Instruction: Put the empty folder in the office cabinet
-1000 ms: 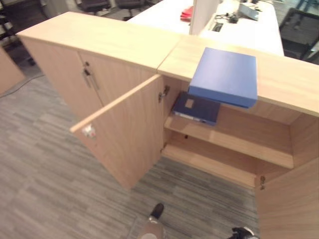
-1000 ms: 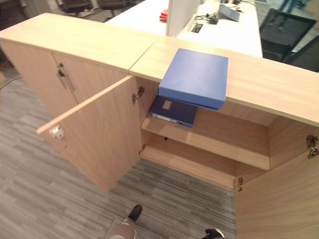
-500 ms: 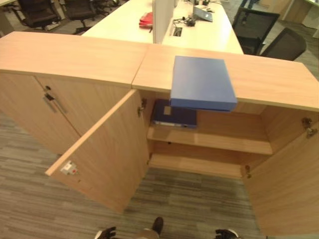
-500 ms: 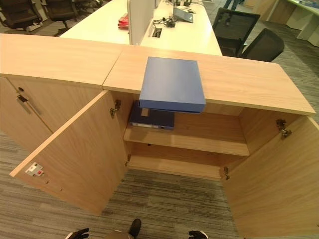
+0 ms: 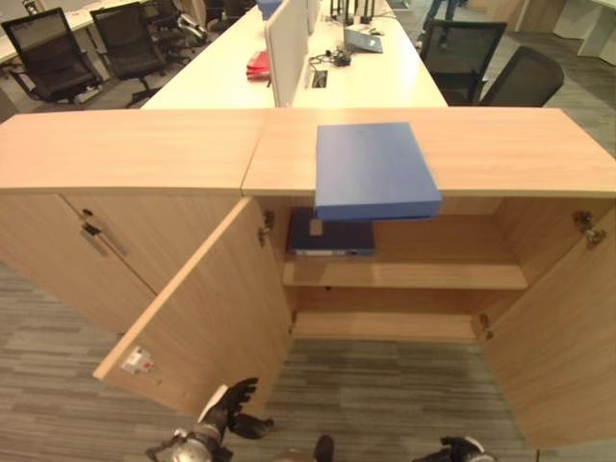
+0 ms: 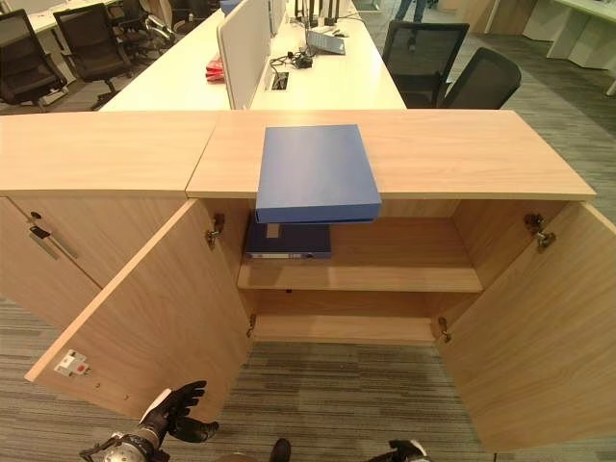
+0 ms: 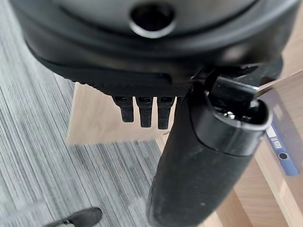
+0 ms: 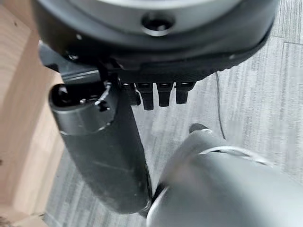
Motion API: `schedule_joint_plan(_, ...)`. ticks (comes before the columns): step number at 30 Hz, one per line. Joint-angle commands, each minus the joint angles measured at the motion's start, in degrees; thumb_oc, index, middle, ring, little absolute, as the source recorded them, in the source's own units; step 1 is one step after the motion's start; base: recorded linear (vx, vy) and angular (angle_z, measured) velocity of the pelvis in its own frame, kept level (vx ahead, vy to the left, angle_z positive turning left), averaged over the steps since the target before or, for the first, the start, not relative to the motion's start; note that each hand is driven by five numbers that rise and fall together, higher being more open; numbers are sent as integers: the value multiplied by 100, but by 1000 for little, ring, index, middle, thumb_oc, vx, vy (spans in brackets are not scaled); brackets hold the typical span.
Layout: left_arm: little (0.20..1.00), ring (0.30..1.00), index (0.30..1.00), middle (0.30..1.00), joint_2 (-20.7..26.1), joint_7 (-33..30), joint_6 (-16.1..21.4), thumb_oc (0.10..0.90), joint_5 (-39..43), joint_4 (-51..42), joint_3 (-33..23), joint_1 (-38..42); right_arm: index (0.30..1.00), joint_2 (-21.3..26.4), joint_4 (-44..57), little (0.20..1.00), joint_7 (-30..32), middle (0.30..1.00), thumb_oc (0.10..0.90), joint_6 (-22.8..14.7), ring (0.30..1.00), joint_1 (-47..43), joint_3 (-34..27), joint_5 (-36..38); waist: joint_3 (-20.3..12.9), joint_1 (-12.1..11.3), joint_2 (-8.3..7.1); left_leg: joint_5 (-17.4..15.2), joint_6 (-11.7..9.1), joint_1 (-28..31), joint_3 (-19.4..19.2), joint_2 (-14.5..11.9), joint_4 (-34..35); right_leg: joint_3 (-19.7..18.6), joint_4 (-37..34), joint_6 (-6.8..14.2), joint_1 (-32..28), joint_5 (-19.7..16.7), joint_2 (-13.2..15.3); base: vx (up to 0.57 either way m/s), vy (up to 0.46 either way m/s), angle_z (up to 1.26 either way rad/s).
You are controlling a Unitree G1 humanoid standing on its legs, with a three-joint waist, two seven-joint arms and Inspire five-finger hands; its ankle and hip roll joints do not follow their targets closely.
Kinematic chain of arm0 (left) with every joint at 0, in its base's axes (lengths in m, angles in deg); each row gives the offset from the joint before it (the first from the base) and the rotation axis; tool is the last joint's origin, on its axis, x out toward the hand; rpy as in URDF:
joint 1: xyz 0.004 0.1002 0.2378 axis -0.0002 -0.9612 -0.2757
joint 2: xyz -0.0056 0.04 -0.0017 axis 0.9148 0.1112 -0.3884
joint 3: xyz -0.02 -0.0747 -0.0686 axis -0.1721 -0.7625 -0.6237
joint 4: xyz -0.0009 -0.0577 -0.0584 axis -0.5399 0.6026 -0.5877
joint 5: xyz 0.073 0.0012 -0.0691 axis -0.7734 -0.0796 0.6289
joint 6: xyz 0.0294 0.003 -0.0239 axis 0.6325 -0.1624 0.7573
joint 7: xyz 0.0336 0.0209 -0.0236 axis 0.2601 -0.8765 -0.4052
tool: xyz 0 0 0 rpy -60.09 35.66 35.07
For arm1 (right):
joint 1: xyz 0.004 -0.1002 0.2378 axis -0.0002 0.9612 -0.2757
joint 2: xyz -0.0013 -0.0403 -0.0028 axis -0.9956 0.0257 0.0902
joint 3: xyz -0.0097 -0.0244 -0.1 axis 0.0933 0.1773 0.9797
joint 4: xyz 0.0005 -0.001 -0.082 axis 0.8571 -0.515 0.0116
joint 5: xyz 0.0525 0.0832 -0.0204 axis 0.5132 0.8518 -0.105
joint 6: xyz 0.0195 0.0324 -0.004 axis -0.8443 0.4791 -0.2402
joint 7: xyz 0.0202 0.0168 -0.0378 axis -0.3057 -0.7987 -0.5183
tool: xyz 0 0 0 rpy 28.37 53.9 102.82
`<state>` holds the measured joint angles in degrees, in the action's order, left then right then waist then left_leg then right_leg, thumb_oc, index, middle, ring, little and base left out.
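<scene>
The blue folder [image 6: 316, 171] lies flat on the cabinet top [image 6: 462, 154], its near edge jutting out past the front lip, over the open compartment. It touches neither of my hands.

The cabinet [image 6: 385, 279] stands with both doors swung out: the left door [image 6: 144, 318] angled toward me, the right door [image 6: 534, 327] opened wide. Inside, the upper shelf [image 6: 404, 279] carries a dark blue binder [image 6: 289, 241] lying flat at its left end, right under the overhanging folder. The lower shelf [image 6: 346, 329] sits beneath it. To the left is a second cabinet [image 6: 58, 241], closed, with a metal handle [image 6: 43, 243] on its door.

My left hand [image 5: 229, 409] hangs low, near the bottom corner of the left door, above the grey carpet [image 5: 385, 385]. Fingers [image 7: 144, 111] loosely spread and relaxed, thumb [image 7: 208, 161] standing off; it grasps nothing. In my left wrist view the door's edge and the binder's spine show past the fingers.

My right hand [image 8: 142, 56] is also down by the floor, empty; its fingers [image 8: 158, 94] hang relaxed, thumb [image 8: 99, 146] apart, carpet beyond them.

Behind the cabinets runs a long white surface [image 6: 318, 77] with a divider panel [image 6: 241, 43], a red item [image 6: 215, 67] and a laptop [image 6: 327, 40]. Black office chairs [image 6: 452, 72] stand to either side of it.
</scene>
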<state>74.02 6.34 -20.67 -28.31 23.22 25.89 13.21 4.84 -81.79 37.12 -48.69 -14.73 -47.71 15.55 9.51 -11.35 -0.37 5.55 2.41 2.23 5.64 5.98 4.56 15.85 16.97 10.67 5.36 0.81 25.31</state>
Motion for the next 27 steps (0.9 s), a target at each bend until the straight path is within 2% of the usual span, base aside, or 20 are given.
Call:
schedule_joint_plan(1, 900, 900, 900, 900, 226, 222, 264, 800, 21, -824, -65, -19, 900, 265, 76, 900, 71, 900, 800, 26, 900, -282, 128, -236, 317, 61, -141, -1004, -145, 342, 683, -210, -208, 137, -1116, 345, 466, -1556, -276, 203, -221, -7)
schedule_joint_plan(2, 900, 900, 900, 900, 232, 250, 265, 800, 30, -948, -72, -35, 900, 262, 75, 900, 68, 900, 800, 37, 900, -290, 130, -257, 331, 69, -145, -1072, -196, 406, 698, -264, -249, 226, -1272, 334, 406, -1466, -370, 232, -232, -4)
schedule_joint_plan(4, 900, 900, 900, 900, 197, 242, 279, 800, 71, -977, -110, -51, 900, 242, 58, 900, 75, 900, 800, 31, 900, -294, 132, -291, 329, 69, -175, -1151, -240, 454, 716, -289, -294, 244, -1329, 345, 338, -1440, -363, 213, -216, 21)
schedule_joint_plan(5, 900, 900, 900, 900, 111, 194, 262, 800, 204, -965, -163, -54, 900, 185, 39, 900, 59, 900, 800, 25, 900, -245, 211, -368, 281, 51, -252, -1248, -329, 549, 746, -450, -317, 216, -1216, 259, 279, -1237, -444, 368, -434, 47)
schedule_joint_plan(6, 900, 900, 900, 900, 55, 183, 253, 800, 297, -970, -185, -81, 900, 184, 46, 900, 21, 900, 800, 20, 900, -183, 306, -474, 201, 48, -242, -1345, -427, 559, 842, -684, -409, 361, -1101, 184, 186, -1047, -527, 359, -431, 48)
schedule_joint_plan(7, 900, 900, 900, 900, 55, 183, 252, 800, 297, -970, -185, -80, 900, 184, 47, 900, 20, 900, 800, 21, 900, -184, 305, -474, 194, 66, -257, -1323, -426, 533, 860, -664, -410, 376, -1117, 183, 192, -1067, -507, 232, -336, 47)
schedule_joint_plan(9, 900, 900, 900, 900, 32, 204, 215, 800, 343, -1000, -173, -113, 900, 204, 50, 900, 28, 900, 800, -1, 900, -96, 303, -483, 125, 110, -218, -1374, -527, 480, 961, -906, -535, 441, -1025, 73, 114, -809, -681, 122, -249, 46)
schedule_joint_plan(12, 900, 900, 900, 900, 53, 196, 176, 800, 322, -982, -119, -51, 900, 301, 86, 900, 104, 900, 800, -18, 900, -18, 209, -432, 101, 182, -156, -1277, -683, 334, 1023, -1159, -654, 621, -836, -62, 64, -542, -785, 90, -262, 10)
schedule_joint_plan(13, 900, 900, 900, 900, 53, 195, 175, 800, 321, -982, -116, -46, 900, 302, 87, 900, 104, 900, 800, -17, 900, -19, 204, -432, 95, 199, -172, -1248, -680, 307, 1044, -1135, -650, 637, -853, -62, 72, -564, -762, 94, -278, 26)
schedule_joint_plan(14, 900, 900, 900, 900, 42, 159, 141, 800, 321, -976, -104, 6, 900, 372, 148, 900, 154, 900, 800, -45, 900, 44, 189, -420, 94, 236, -119, -1133, -793, 198, 948, -1352, -703, 816, -733, -175, -37, -304, -841, 59, -253, 29)
schedule_joint_plan(16, 900, 900, 900, 900, 12, 143, 133, 800, 394, -1017, -130, 7, 900, 403, 203, 900, 186, 900, 800, -61, 900, 72, 186, -413, 112, 247, -111, -1042, -826, 102, 868, -1421, -751, 906, -710, -248, -94, -203, -865, 34, -233, 37)
schedule_joint_plan(17, 900, 900, 900, 900, -49, 171, 114, 800, 561, -1067, -152, 39, 900, 480, 275, 900, 261, 900, 800, -88, 900, 123, 155, -371, 163, 276, -144, -903, -821, -217, 481, -1466, -1010, 1088, -765, -339, -262, -78, -875, -19, -220, 39)
schedule_joint_plan(19, 900, 900, 900, 900, -112, 234, 57, 800, 716, -977, -100, 147, 900, 524, 325, 900, 292, 900, 800, -89, 900, 146, 98, -254, 227, 369, -195, -777, -776, -484, -363, -1565, -1297, 1310, -832, -427, -438, 19, -897, 4, -246, 68)
schedule_joint_plan(20, 900, 900, 900, 900, -142, 263, 48, 800, 788, -975, -119, 110, 900, 506, 358, 900, 265, 900, 800, -88, 900, 154, 106, -237, 208, 379, -166, -931, -766, -432, -546, -1591, -1346, 1223, -841, -407, -503, 158, -1006, 17, -181, 123)
schedule_joint_plan(21, 900, 900, 900, 900, -200, 273, 93, 800, 910, -964, -130, 31, 900, 525, 437, 900, 254, 900, 800, -120, 900, 161, 175, -234, 230, 245, -190, -985, -623, -644, -341, -1019, -1471, 1161, -981, -491, -473, 17, -1057, 55, -151, 93)
schedule_joint_plan(23, 900, 900, 900, 900, -253, 329, 120, 800, 1171, -1000, -174, -58, 900, 502, 521, 900, 237, 900, 800, -138, 900, 128, 300, -284, 194, 138, -216, -984, -499, -826, 84, -466, -1244, 1068, -1202, -487, -562, -58, -1256, 42, -120, -40)
schedule_joint_plan(24, 900, 900, 900, 900, -252, 330, 120, 800, 1172, -1001, -175, -60, 900, 500, 521, 900, 237, 900, 800, -137, 900, 129, 302, -284, 191, 138, -218, -984, -498, -827, 83, -465, -1244, 1068, -1207, -487, -562, -60, -1257, 54, -66, -94)
schedule_joint_plan(26, 900, 900, 900, 900, -317, 360, 91, 800, 1531, -956, -248, -108, 900, 436, 535, 900, 224, 900, 800, -162, 900, 74, 364, -229, 214, 31, -231, -906, -480, -987, 382, -227, -1280, 862, -1239, -519, -544, -73, -1397, 40, -31, -73)
schedule_joint_plan(27, 900, 900, 900, 900, -338, 334, 109, 800, 1737, -1018, -313, -144, 900, 371, 534, 900, 218, 900, 800, -161, 900, 71, 396, -223, 179, 28, -212, -838, -448, -871, 469, -242, -1112, 787, -1245, -546, -554, -52, -1515, 58, -35, -43)
